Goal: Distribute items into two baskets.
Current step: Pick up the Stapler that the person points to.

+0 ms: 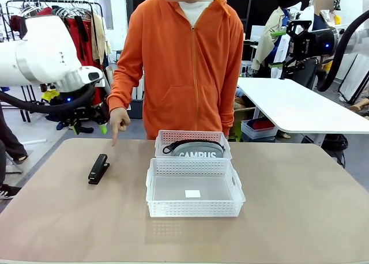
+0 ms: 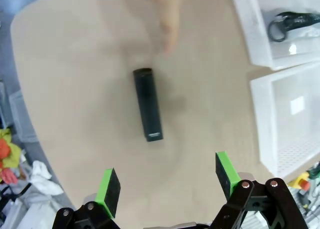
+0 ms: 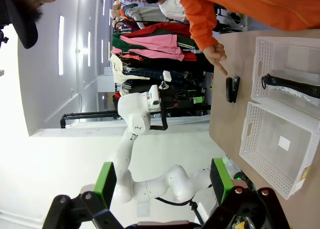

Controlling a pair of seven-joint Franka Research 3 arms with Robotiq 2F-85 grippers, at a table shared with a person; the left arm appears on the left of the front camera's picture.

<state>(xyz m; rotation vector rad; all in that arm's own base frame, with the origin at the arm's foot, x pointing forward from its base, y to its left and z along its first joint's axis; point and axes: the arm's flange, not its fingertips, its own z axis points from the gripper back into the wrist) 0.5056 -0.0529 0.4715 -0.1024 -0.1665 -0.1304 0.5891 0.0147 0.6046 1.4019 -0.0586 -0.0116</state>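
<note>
left claw (image 2: 167,175) spread, above stapler (image 2: 147,105) | person's finger (image 2: 169,34) beside it | right claw (image 3: 162,179) spread

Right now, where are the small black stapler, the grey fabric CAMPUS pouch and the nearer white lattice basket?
small black stapler (image 1: 98,169), front view, middle of its top
grey fabric CAMPUS pouch (image 1: 199,151), front view, lettered face
nearer white lattice basket (image 1: 194,207), front view, near wall

Small black stapler (image 1: 98,169); tan bench (image 1: 288,218); grey fabric pouch (image 1: 199,152) with white "CAMPUS" lettering; translucent-white lattice plastic baskets (image 1: 195,204); person's orange hoodie (image 1: 184,74).
</note>
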